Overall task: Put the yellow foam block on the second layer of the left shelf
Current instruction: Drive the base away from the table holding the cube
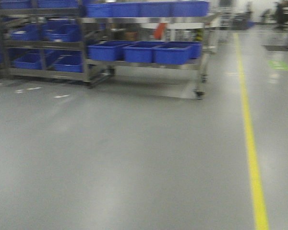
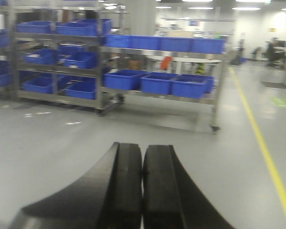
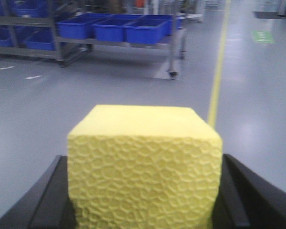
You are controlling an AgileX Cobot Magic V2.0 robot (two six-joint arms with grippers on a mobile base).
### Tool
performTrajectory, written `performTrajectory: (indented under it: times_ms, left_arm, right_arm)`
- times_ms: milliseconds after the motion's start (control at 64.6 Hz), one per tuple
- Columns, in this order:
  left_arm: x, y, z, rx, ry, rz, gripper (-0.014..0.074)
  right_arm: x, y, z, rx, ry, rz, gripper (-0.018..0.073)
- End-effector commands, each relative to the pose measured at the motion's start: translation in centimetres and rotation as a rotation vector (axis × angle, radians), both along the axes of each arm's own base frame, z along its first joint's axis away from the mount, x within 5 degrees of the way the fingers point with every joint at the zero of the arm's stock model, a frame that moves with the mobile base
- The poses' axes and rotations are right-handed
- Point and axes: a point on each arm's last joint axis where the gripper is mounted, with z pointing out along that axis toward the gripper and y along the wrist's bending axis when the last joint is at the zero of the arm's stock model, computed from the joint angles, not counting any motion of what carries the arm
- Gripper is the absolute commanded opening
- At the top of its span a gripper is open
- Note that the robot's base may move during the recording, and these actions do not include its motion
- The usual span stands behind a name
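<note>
Transit: your right gripper [image 3: 145, 202] clamps the yellow foam block [image 3: 143, 152]; left gripper [image 2: 142, 176] closed, empty. Next, approach shelf rack [image 1: 84, 52], 11 o'clock.

Grey floor [image 1: 110, 158] with yellow line [image 1: 252, 143]; metal shelving [image 1: 144, 62] holding blue bins [image 1: 170, 53].

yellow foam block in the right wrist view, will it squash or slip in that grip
Pitted, open foam on its front face suggests the yellow foam block is light and somewhat squashy, though its edges look square now. That rough texture should resist slipping in the right tool. Flat faces mean it likely won't roll.
</note>
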Motion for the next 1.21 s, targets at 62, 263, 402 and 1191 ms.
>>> performTrajectory:
  times_ms: [62, 263, 402, 1191]
  left_arm:
    - [-0.15, -0.07, 0.06, -0.010, -0.082, -0.008, 0.0136]
    - [-0.15, -0.07, 0.06, -0.010, -0.082, -0.008, 0.0136]
    - [-0.15, -0.07, 0.06, -0.010, -0.082, -0.008, 0.0136]
    - [-0.15, -0.07, 0.06, -0.010, -0.082, -0.008, 0.0136]
  right_arm:
    - [-0.03, 0.12, 1.68, -0.013, -0.115, 0.014, 0.0288]
    - [-0.03, 0.12, 1.68, -0.013, -0.115, 0.014, 0.0288]
    - [-0.03, 0.12, 1.68, -0.013, -0.115, 0.014, 0.0288]
    - [-0.03, 0.12, 1.68, -0.013, -0.115, 0.014, 0.0288]
